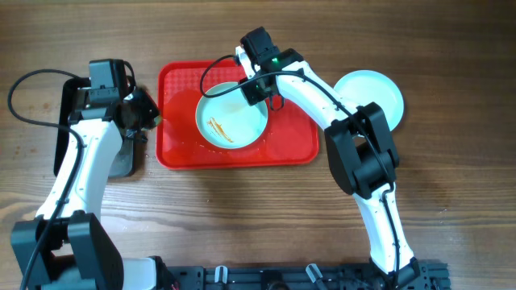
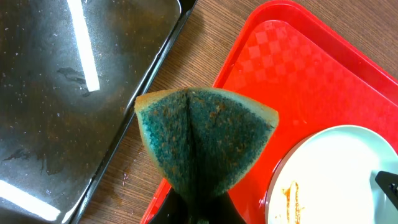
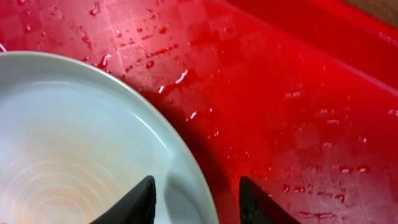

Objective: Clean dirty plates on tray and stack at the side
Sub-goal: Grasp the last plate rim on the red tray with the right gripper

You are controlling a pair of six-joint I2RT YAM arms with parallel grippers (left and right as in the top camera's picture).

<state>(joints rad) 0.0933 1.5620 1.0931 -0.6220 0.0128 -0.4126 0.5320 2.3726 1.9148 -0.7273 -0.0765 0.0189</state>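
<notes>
The plate [image 1: 238, 113] lies sauce-streaked on the tray [image 1: 177, 89], the right claw [image 3: 196, 186] spread astride its rim, likely to steady it, while the left claw [image 2: 196, 206] pinches a sponge [image 2: 205, 140] for scrubbing.

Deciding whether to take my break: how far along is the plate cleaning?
Done: a clean-looking plate sits on the table beside the tray. In hand: left fingers pinch a sponge at the tray's edge; right fingers straddle the rim of the sauce-streaked plate. Left: wiping that plate and stacking it.
</notes>
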